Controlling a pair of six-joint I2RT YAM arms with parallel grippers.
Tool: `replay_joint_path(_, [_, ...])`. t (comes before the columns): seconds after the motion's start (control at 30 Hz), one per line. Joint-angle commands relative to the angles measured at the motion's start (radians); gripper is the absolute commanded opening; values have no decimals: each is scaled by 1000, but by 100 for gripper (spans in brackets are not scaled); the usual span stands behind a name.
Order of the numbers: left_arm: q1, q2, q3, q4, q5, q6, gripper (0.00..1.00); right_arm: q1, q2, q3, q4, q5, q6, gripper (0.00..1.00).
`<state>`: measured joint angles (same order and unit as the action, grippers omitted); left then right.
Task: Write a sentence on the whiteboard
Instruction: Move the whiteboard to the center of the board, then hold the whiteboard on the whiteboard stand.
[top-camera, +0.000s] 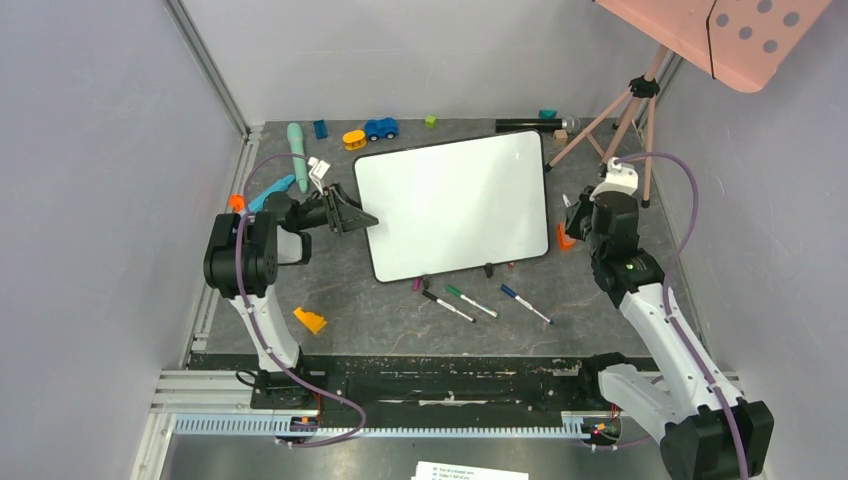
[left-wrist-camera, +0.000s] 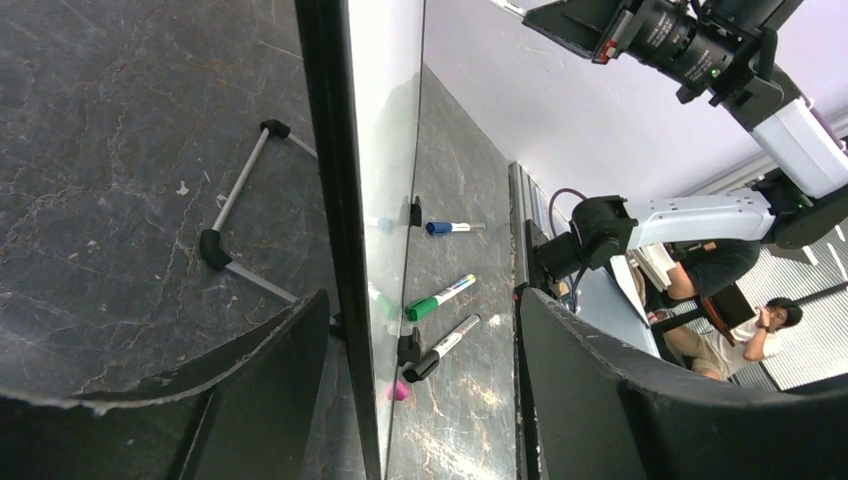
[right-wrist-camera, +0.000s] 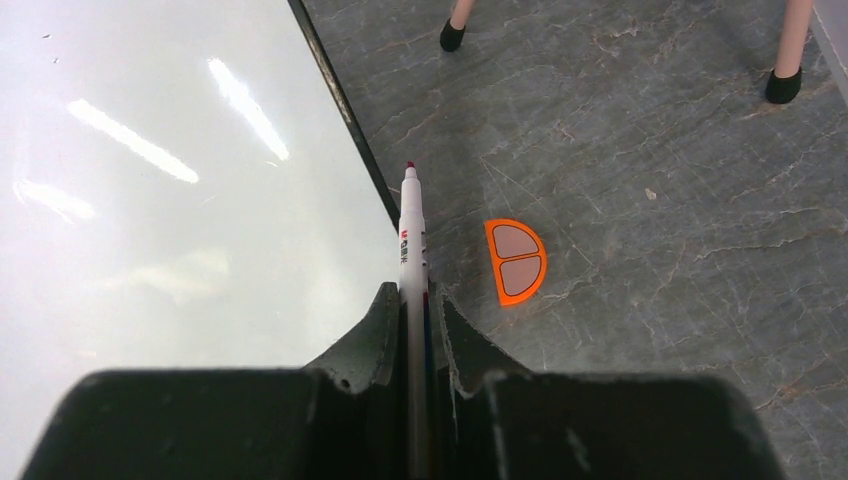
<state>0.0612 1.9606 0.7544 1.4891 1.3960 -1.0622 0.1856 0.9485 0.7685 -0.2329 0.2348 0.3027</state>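
Note:
The whiteboard (top-camera: 455, 205) stands tilted on the dark table, and its face is blank. No sentence shows on it. My left gripper (top-camera: 355, 215) is open at the board's left edge. In the left wrist view its fingers straddle the black frame (left-wrist-camera: 340, 200), with the left gripper (left-wrist-camera: 420, 310) not closed on it. My right gripper (top-camera: 575, 225) is at the board's right edge, shut on a white marker (right-wrist-camera: 411, 240). The marker's red tip points forward just beside the frame. The board's glossy face (right-wrist-camera: 180, 180) fills the left of the right wrist view.
Black (top-camera: 447, 306), green (top-camera: 470, 301) and blue (top-camera: 525, 304) markers lie in front of the board, with a pink cap (top-camera: 417, 284). An orange half-round piece (right-wrist-camera: 517, 262) lies right of the board. A pink tripod (top-camera: 625, 110) stands back right. Small toys (top-camera: 381, 128) lie behind, an orange wedge (top-camera: 310, 320) front left.

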Motion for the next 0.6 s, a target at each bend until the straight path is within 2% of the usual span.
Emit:
replay_joint_path(0.0, [6,-27,-1,68,-49,7,72,-3,-54,-27,41,-44,-10,0])
replay_joint_path(0.07, [7,-54,-41,68,-78,31,69,-4,-81,-47,40,-50,-9,0])
replay_joint_path(0.23, [6,-87,-124,-3,-137,108,68,-3,-135,-87,36,-50,-13,0])
replay_joint_path(0.57, [2,-25,-195,21,-161,85,63,-3,-200,-116,7,-51,-40,0])
